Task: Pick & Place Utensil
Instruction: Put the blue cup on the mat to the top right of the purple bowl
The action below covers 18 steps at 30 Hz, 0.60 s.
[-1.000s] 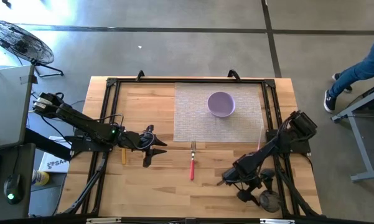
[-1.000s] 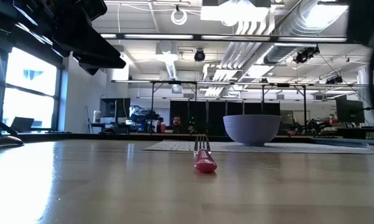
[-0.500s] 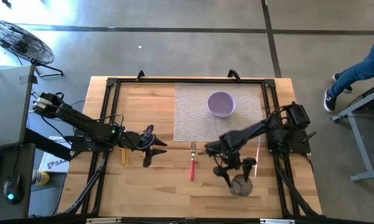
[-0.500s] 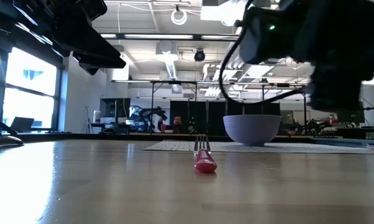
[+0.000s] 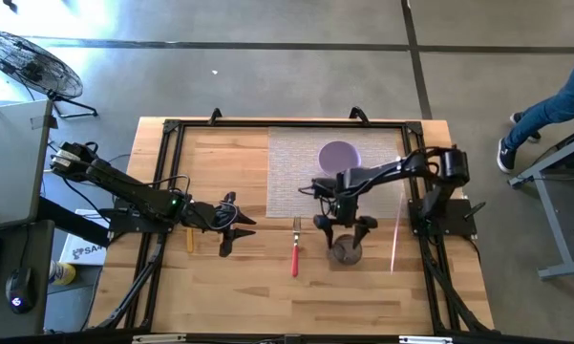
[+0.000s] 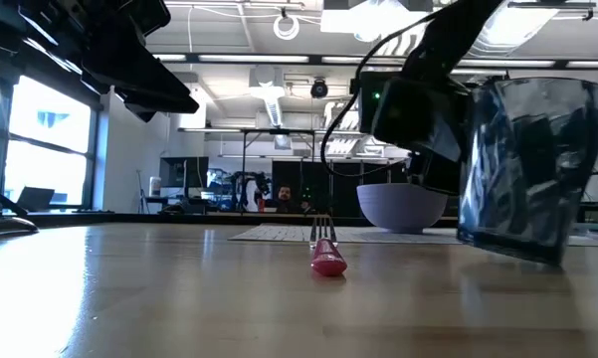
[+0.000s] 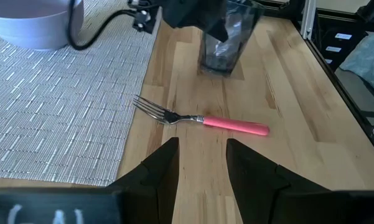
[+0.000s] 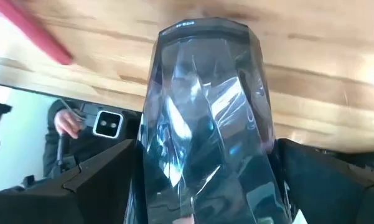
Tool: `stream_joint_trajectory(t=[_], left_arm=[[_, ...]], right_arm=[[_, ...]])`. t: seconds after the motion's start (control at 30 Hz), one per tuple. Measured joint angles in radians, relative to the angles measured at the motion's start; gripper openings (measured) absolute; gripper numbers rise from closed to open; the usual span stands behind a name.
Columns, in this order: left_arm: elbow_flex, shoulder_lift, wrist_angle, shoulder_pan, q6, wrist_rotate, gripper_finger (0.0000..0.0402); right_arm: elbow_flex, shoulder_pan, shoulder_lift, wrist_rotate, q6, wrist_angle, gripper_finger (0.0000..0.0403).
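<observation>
A fork with a pink handle (image 5: pixel 294 252) lies flat on the wood just near the grey placemat, tines toward the mat; it also shows in the low view (image 6: pixel 326 256) and the left wrist view (image 7: pixel 202 119). My right gripper (image 5: pixel 345 227) is shut on a clear faceted glass (image 5: pixel 345 250), which stands right of the fork (image 6: pixel 532 169). My left gripper (image 5: pixel 237 230) hovers open left of the fork, its fingers (image 7: pixel 168 171) pointing at it. A purple bowl (image 5: pixel 339 154) rests on the placemat. My right gripper pinches the glass (image 8: pixel 208 112) between its two fingers (image 8: pixel 106 180), one on each side wall. It comes from the table's right side, slanting down. The glass is slightly tilted, its base (image 6: pixel 507 249) low over the wood; whether it touches, I cannot tell.
The grey placemat (image 5: pixel 296 172) covers the far middle of the table. A thin pink rod (image 5: pixel 394 244) lies near the right rail. Black frame rails (image 5: pixel 162 191) run along the table's sides. Bare wood stretches along the near edge (image 5: pixel 267 301).
My right arm has swung from the table's near right corner toward the left and far side, carrying the glass along. The glass now stands just right of the fork. The fork and my left gripper have stayed where they were.
</observation>
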Motion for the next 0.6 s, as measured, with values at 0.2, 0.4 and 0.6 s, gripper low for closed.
stream_joint_trajectory(t=[0.2,0.4,0.6], left_arm=[[0.000,0.000,0.000,0.000,0.000,0.000,0.0129],[0.000,0.000,0.000,0.000,0.000,-0.002,0.0129],[0.000,0.000,0.000,0.000,0.000,-0.005,0.0129]], right_arm=[[0.001,-0.019,-0.002,0.065,-0.083,0.007,0.0393],[0.000,-0.019,-0.001,0.108,-0.097,0.006,0.0397],[0.000,-0.029,-0.001,0.111,-0.118,0.019,0.0397]])
